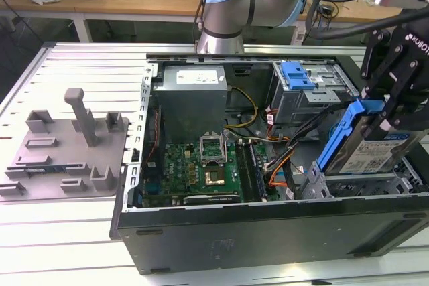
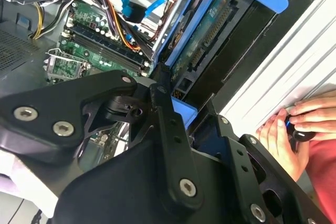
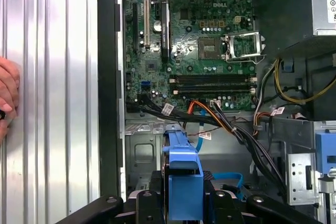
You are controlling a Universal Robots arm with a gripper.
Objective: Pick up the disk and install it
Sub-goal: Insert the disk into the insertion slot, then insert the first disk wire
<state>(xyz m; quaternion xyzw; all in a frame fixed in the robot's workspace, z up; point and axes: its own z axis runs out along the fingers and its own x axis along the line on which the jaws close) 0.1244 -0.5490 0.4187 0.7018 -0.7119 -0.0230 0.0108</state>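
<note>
The disk [image 1: 370,151], a silver drive with a white-and-blue label in a bright blue carrier frame, hangs tilted on edge at the exterior view's right. My gripper [image 1: 387,113] is shut on its upper end. The disk's lower end sits just above the metal drive cage [image 1: 335,185] at the front right corner of the open computer case [image 1: 241,232]. In the first wrist view the blue frame of the disk [image 3: 183,179] rises between my gripper's [image 3: 184,203] black links. In the second wrist view the disk's [image 2: 210,32] green circuit side stretches away from the gripper [image 2: 191,115].
The motherboard [image 1: 194,165] lies on the case floor, with bundled cables [image 1: 281,159] beside the cage. A blue clip [image 1: 297,74] sits on the upper bay. A grey fixture [image 1: 67,145] stands on the slatted table at the left. A person's hand [image 2: 294,129] rests beside the case.
</note>
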